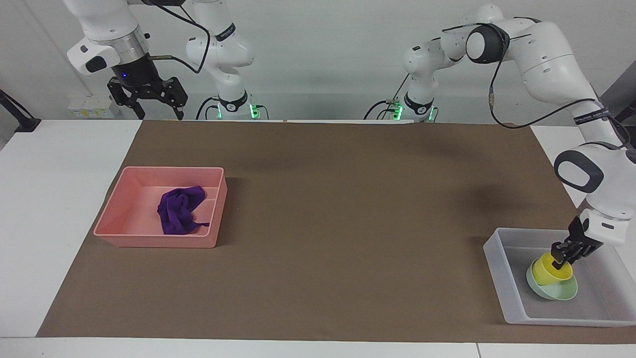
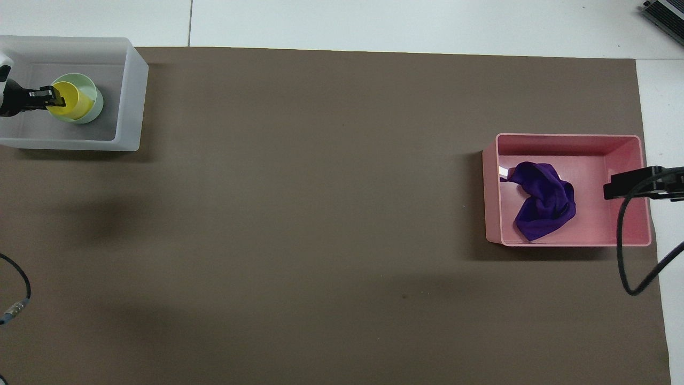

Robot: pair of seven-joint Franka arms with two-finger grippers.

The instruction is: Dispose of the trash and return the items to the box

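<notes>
The yellow cup (image 1: 546,271) (image 2: 75,102) stands in the mint-green bowl (image 1: 559,292) (image 2: 95,107) inside the translucent grey-white box (image 1: 494,263) (image 2: 131,96) at the left arm's end of the table. My left gripper (image 1: 564,257) (image 2: 54,99) is opening on the cup's rim, one finger inside it. The purple cloth (image 1: 179,211) (image 2: 542,200) lies crumpled in the pink tray (image 1: 154,241) (image 2: 572,138) at the right arm's end. My right gripper (image 1: 159,107) (image 2: 628,187) is open and empty, raised high over the pink tray's outer edge.
A brown mat (image 1: 348,223) covers the table between the two trays. The right arm's cable (image 2: 633,256) hangs in a loop beside the pink tray. Another cable end (image 2: 16,305) lies near the left arm's base.
</notes>
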